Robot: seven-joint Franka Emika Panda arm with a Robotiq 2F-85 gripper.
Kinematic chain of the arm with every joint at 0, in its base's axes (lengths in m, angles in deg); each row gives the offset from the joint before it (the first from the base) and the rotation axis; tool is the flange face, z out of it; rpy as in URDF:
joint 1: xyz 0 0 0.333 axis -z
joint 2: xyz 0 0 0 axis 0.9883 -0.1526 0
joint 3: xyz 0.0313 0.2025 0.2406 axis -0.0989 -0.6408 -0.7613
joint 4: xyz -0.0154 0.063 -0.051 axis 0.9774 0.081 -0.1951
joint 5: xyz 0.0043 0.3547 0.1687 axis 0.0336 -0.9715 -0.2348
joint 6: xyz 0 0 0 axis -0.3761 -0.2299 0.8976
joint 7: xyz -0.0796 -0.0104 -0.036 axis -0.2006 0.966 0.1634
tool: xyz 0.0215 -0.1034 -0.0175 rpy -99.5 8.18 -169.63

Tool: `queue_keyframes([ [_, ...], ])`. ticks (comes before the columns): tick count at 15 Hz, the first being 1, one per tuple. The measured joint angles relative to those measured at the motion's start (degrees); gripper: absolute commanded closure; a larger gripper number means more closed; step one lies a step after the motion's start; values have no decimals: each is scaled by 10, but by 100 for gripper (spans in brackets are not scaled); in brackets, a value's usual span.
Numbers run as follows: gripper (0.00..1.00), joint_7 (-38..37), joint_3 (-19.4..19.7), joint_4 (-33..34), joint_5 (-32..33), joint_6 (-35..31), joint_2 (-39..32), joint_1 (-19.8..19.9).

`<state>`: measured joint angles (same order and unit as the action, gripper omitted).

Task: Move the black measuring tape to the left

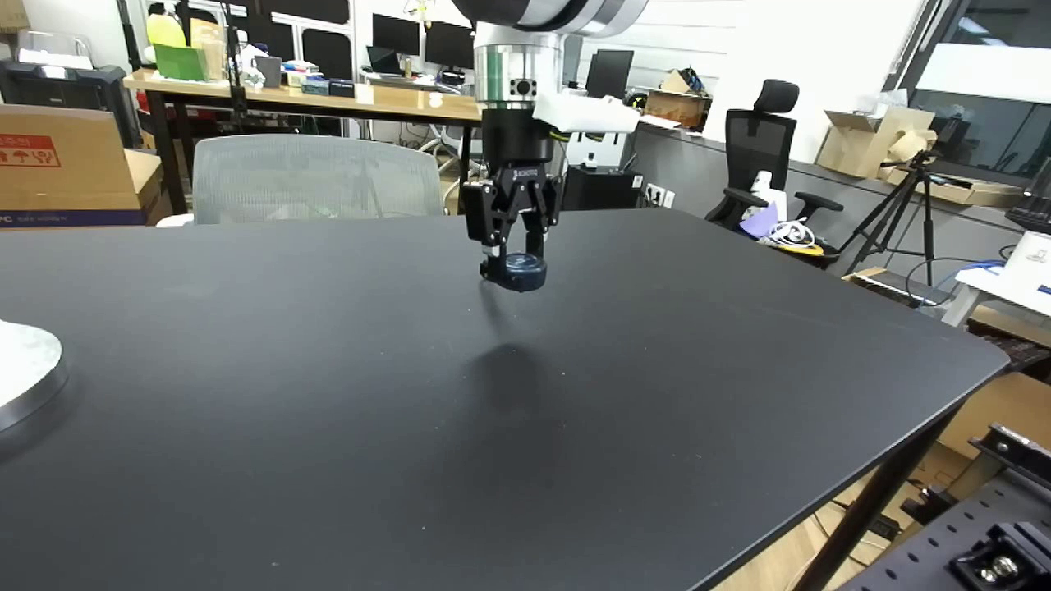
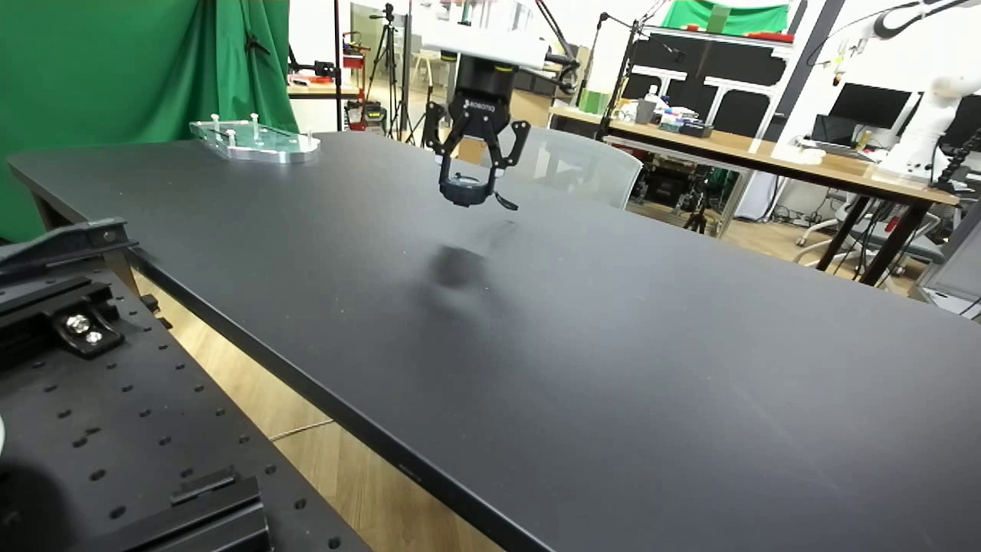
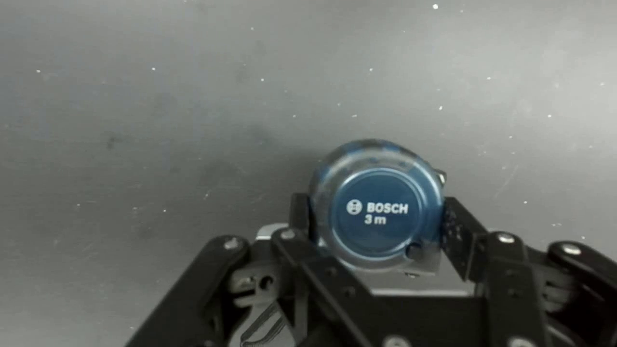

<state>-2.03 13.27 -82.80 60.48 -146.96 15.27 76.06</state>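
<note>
The black measuring tape is a squat round dark body with a blue face marked "BOSCH 3 m". It shows in both exterior views and in the wrist view. My gripper is shut on it, one finger on each side, as the wrist view shows. The tape is held face up above the dark table, with its shadow on the surface below and apart from it. A short dark strap hangs beside the tape in an exterior view.
A white round plate with a metal rim is at the left border of an exterior view. A clear plate with small posts stands at the table's far end. A grey chair is behind the table. A perforated metal bench lies beyond the table's edge.
</note>
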Motion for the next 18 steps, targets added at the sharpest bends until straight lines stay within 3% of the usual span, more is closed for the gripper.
queue_keyframes([
  [11,58,-7,-7,0,21,6,-35,-19],
  [12,29,-7,-7,1,22,6,-37,-19],
  [13,7,-7,-7,1,23,6,-38,-19],
  [18,0,-6,-7,4,23,10,-39,-19],
])
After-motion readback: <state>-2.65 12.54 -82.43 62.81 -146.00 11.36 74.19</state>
